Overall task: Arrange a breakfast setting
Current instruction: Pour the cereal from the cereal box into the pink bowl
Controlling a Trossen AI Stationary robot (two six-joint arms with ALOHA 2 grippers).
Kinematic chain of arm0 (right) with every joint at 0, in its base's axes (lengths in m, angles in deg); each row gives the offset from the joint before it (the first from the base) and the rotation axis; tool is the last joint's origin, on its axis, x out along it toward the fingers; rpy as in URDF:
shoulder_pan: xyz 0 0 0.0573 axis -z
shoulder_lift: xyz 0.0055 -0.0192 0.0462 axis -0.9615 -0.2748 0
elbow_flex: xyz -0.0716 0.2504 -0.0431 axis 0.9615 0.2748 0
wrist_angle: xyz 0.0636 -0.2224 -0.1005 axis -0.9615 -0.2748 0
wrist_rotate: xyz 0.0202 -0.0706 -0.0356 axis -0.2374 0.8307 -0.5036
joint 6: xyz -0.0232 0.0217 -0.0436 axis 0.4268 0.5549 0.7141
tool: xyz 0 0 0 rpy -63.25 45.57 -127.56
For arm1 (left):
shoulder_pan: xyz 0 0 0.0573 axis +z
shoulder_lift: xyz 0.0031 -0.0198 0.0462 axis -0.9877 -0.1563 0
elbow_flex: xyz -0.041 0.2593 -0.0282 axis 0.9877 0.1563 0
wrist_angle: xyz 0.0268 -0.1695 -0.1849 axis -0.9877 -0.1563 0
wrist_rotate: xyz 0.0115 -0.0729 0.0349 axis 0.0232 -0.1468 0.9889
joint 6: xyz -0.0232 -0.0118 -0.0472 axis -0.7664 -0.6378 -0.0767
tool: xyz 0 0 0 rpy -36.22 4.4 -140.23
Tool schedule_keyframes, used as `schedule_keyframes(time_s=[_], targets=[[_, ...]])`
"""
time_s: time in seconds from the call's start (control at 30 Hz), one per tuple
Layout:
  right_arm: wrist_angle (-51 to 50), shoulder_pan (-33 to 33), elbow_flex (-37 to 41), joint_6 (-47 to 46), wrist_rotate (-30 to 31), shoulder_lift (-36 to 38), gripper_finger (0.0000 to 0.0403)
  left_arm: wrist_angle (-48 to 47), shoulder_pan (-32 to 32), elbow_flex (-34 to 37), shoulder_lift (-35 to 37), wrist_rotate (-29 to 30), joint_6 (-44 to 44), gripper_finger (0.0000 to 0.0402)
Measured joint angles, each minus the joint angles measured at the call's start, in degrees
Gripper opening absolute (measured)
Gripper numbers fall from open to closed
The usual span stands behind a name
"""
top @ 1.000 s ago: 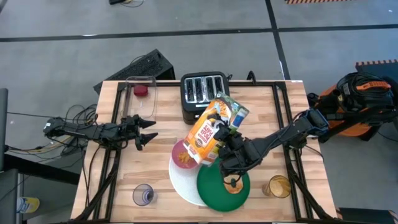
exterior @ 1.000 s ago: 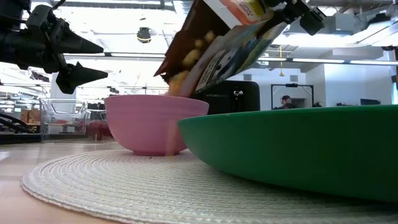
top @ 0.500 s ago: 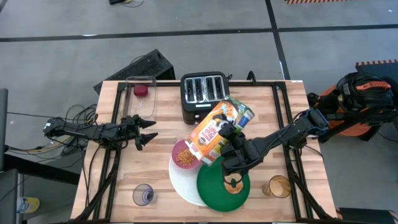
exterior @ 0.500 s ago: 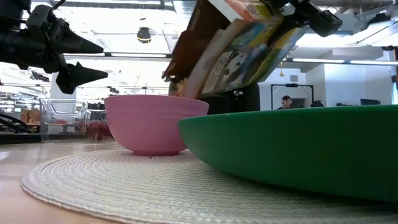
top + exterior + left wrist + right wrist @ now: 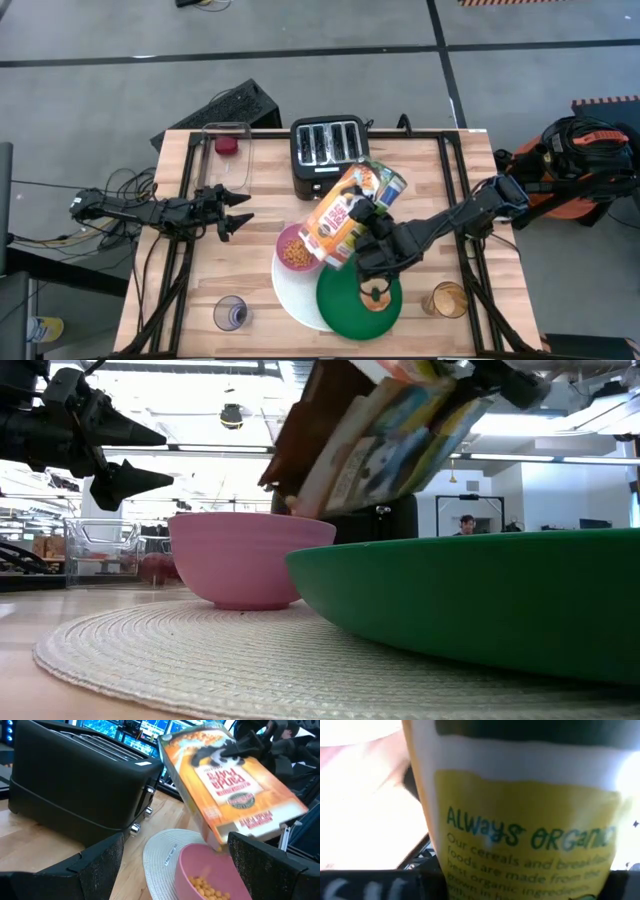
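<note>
My right gripper point(image 5: 368, 213) is shut on an orange cereal box point(image 5: 338, 215), held tilted above the table with its open end point(image 5: 216, 841) over a pink bowl point(image 5: 293, 251). The bowl holds cereal and stands on a white round woven mat point(image 5: 296, 295). A dark-green plate point(image 5: 345, 300) overlaps the mat and carries a bagel ring point(image 5: 376, 296). My left gripper point(image 5: 238, 212) is open and empty, hovering at the table's left. The red food piece point(image 5: 229, 145) lies in the clear container point(image 5: 228, 160). No spoon shows. My right gripper pinches the box's two broad faces between its fingers, in the half away from the open end point(image 5: 226, 751). It comes from the table's right side, facing the green-and-yellow narrow side panel point(image 5: 520, 820). The box is lifted clear, slanting down toward the bowl.
A black four-slot toaster point(image 5: 328, 143) stands at the far middle, close behind the box. A clear tumbler point(image 5: 230, 313) stands near left, and another with orange liquid point(image 5: 447, 299) near right. Bare wood lies at the left and far right.
My right gripper has tipped the box back and drawn it a little toward the right. The open end has risen off the bowl's middle. Cereal was falling into the bowl a second ago and has stopped.
</note>
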Motion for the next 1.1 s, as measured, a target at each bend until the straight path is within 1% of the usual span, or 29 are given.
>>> schedule_keyframes(time_s=[0.1, 0.2, 0.3, 0.4, 0.53, 0.63, 0.77, 0.87, 0.97, 1.1], targets=[[1.65, -0.01, 0.0, 2.0, 0.37, 0.0, 0.0185, 0.01, 0.0, 0.0, -0.01, -0.01, 0.0, 0.0344], [1.26, 0.28, 0.0, 1.53, 0.34, 0.02, 0.0185, 0.01, 0.0, 0.0, -0.01, -0.01, 0.0, 0.0344], [2.3, -0.4, 0.0, 4.25, 1.01, 0.0, 0.0185, 0.01, 0.0, 0.0, -0.01, 0.0, 0.0, 0.0344], [1.27, 0.25, -0.02, 3.83, -0.02, 0.0, 0.0185, 0.01, 0.0, 0.0, -0.02, -0.01, 0.0, 0.0344], [2.54, 0.13, -0.02, 6.29, 2.43, 0.0, 0.0185, 0.01, 0.0, 0.0, -0.01, -0.01, 0.0, 0.0344], [2.55, 0.49, -0.02, 6.67, 2.18, 0.0, 0.0185, 0.0, 0.0, 0.0, 0.0, 0.01, 0.0, 0.0344], [4.6, 0.14, -0.02, 10.53, 2.48, 0.0, 0.0185, 0.01, 0.0, 0.0, -0.02, 0.0, 0.0, 0.0344], [4.16, 0.8, -0.02, 9.24, 1.84, 0.0, 0.0185, 0.0, 0.0, 0.0, 0.0, -0.01, -0.02, 0.0344], [5.48, 1.1, -0.02, 11.05, 2.5, 0.0, 0.0185, 0.01, 0.0, 0.0, -0.01, -0.01, -0.02, 0.0344], [5.74, 1.08, -0.02, 11.07, 2.46, 0.0, 0.0185, 0.01, 0.0, 0.0, -0.01, 0.0, 0.0, 0.0344]])
